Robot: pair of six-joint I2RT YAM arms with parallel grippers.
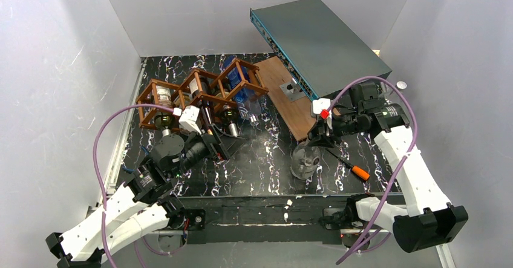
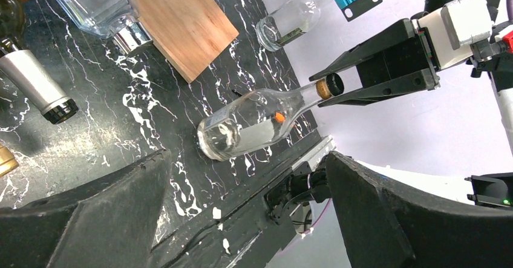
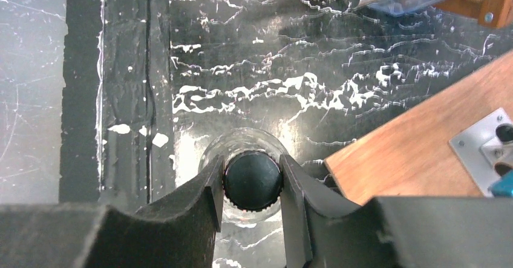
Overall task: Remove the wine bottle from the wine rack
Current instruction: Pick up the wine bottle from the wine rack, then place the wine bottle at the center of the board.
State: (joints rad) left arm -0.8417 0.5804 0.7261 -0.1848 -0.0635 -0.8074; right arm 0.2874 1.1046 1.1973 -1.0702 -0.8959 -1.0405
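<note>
One clear wine bottle [image 2: 254, 126] stands on the table [image 1: 266, 174] right of the wine rack [image 1: 199, 89], out of its cells; the right gripper [image 3: 251, 177] pinches its dark cap [image 3: 253, 188] (to steady it upright, I judge). The left gripper [image 1: 225, 140] hangs spread wide just before the rack.

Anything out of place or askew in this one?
Yes. The teal-edged grey box at the back right sits tilted over the wooden board. An orange-handled screwdriver lies loose beside the clear bottle that the right hand grips by its cap.
</note>
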